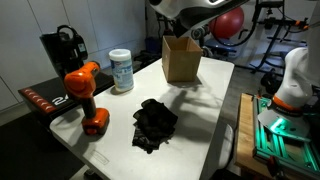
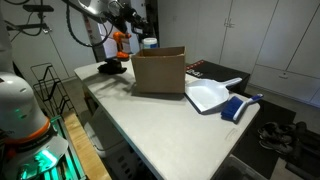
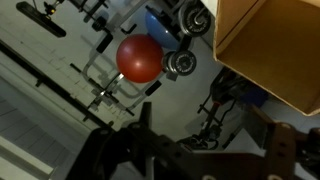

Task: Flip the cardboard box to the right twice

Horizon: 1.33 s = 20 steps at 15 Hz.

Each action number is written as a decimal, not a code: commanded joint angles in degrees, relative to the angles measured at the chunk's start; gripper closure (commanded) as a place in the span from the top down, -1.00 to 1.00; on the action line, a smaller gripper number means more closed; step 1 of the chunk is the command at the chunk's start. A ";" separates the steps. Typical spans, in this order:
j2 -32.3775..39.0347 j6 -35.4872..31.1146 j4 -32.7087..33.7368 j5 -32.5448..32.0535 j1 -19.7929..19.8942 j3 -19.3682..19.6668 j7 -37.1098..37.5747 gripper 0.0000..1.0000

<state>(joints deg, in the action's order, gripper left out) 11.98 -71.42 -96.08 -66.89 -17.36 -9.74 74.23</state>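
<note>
The cardboard box (image 1: 181, 60) is plain brown and stands on the white table with its lidless side facing up. It also shows in an exterior view (image 2: 158, 71), and a corner of it fills the top right of the wrist view (image 3: 275, 45). My gripper (image 1: 192, 32) hangs just above the far side of the box without touching it. In the wrist view its two dark fingers (image 3: 205, 135) are spread apart with nothing between them.
On the table are an orange drill (image 1: 86, 96), a white canister (image 1: 121, 71) and a black cloth. A black machine (image 1: 62, 47) stands off the table. A white dustpan (image 2: 206, 97) and a blue brush (image 2: 240, 106) lie beside the box. A red ball (image 3: 140, 58) sits behind the table.
</note>
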 commanded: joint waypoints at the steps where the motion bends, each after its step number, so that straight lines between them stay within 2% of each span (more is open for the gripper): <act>1: -6.08 -6.94 -3.06 7.94 2.34 -1.73 -3.22 1.00; 7: -12.48 -21.71 -6.12 18.81 5.37 -0.13 -13.54 1.00; 8: -10.95 -20.23 -4.45 20.97 5.66 0.15 -10.15 1.00; 9: -10.06 -18.02 -2.78 16.98 4.80 -0.72 -11.00 1.00; 13: -10.12 -18.84 -2.91 19.40 5.77 -0.22 -10.90 1.00; 15: -10.72 -23.15 -3.84 26.81 6.47 0.12 -16.97 1.00; 20: -11.72 -28.31 -5.17 37.44 7.85 0.96 -29.29 1.00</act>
<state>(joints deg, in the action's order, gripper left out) 1.71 -96.42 -99.27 -35.54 -10.70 -9.53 52.40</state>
